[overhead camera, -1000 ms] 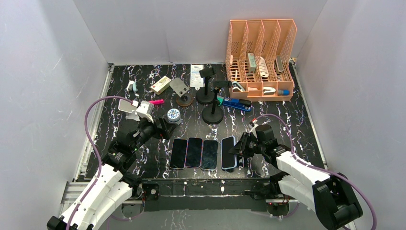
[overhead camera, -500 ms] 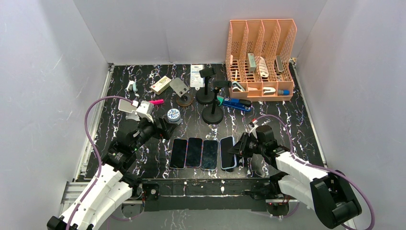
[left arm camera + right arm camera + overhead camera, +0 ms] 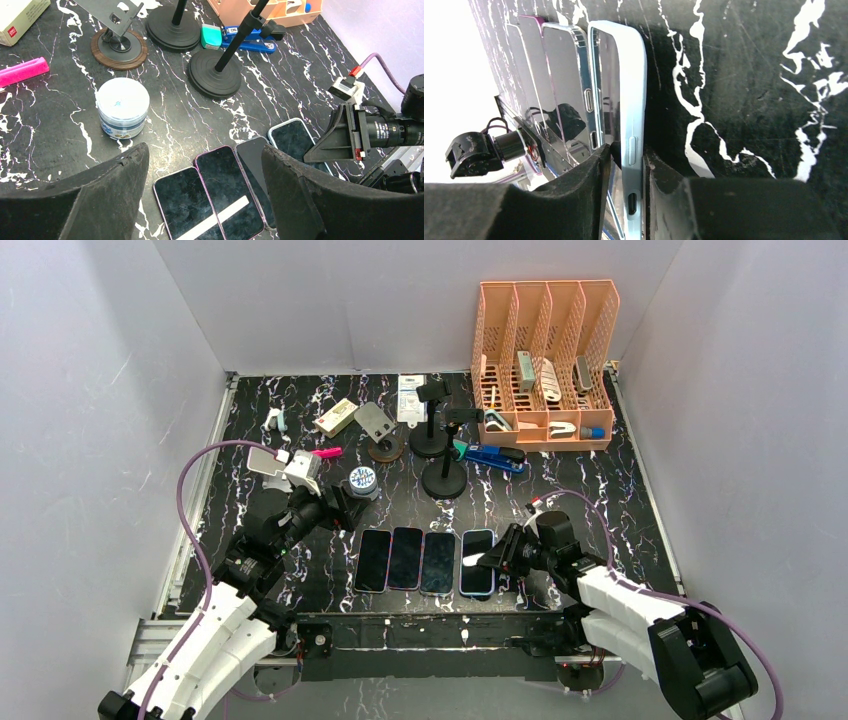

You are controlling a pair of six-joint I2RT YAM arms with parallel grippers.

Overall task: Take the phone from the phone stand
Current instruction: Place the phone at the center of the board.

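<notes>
the light-blue phone (image 3: 477,562) lies on the table (image 3: 610,500) at the right end of a row with three other phones (image 3: 405,558), well apart from the black phone stands (image 3: 444,475). the right gripper (image 3: 626,156) straddles its edge (pinching or loose, i cannot tell). the left gripper (image 3: 202,150) hangs wide apart.

- The right gripper (image 3: 489,560) has slid back toward the near edge of the table (image 3: 620,510) and sunk lower.
- The light-blue phone (image 3: 477,565) has come with it. A second ago it looked slightly tilted. Now it lies nearly flat, squared up beside the row of three phones (image 3: 405,560).
</notes>
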